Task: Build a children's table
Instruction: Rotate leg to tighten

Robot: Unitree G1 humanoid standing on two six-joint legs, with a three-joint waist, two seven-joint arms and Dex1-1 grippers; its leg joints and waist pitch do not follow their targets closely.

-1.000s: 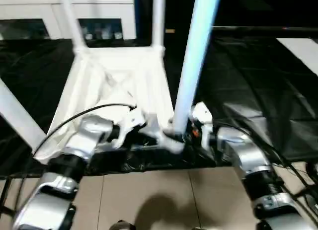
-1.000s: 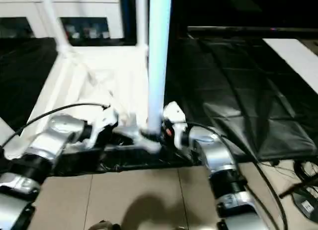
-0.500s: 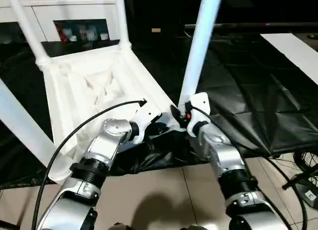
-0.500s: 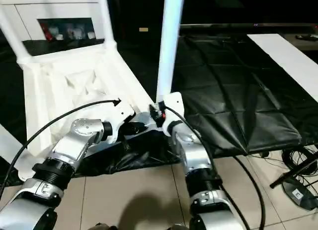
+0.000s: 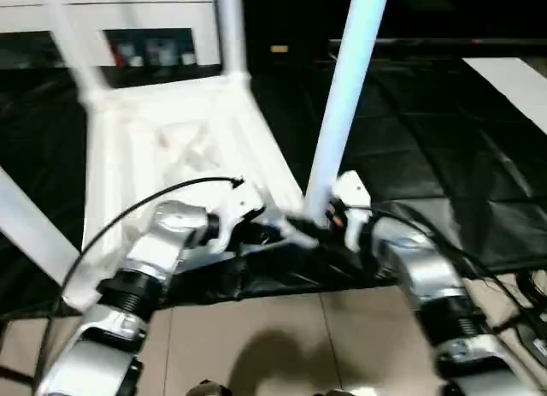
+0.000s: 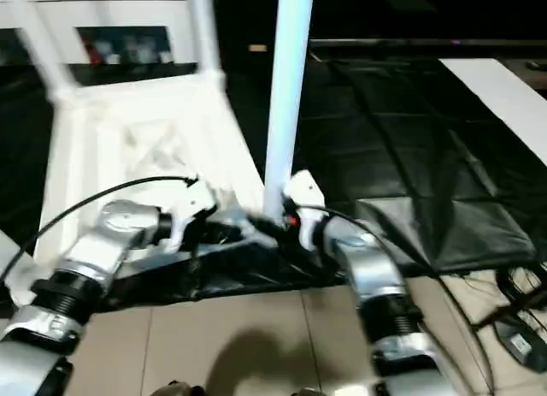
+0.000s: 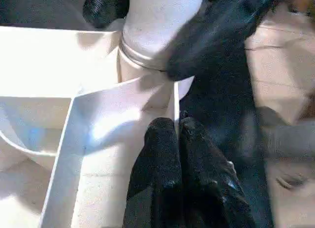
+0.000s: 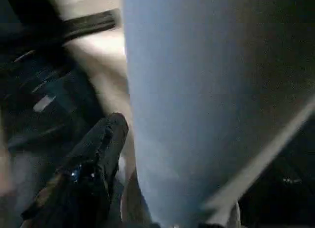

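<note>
Right tool [image 5: 318, 227] grips near leg [image 5: 342, 114] at tabletop [image 5: 171, 148] corner.

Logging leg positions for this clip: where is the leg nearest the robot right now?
In the left eye view the near leg stands upright in the tabletop's near right corner socket, between the left gripper and right gripper, at the black work table's front edge.

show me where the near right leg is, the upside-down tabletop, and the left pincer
near right leg [image 5: 342, 114], left eye view, mid-shaft.
tabletop [image 5: 184, 148], left eye view, ribbed underside.
left pincer [image 7: 178, 139], left wrist view, between its fingertips.
</note>
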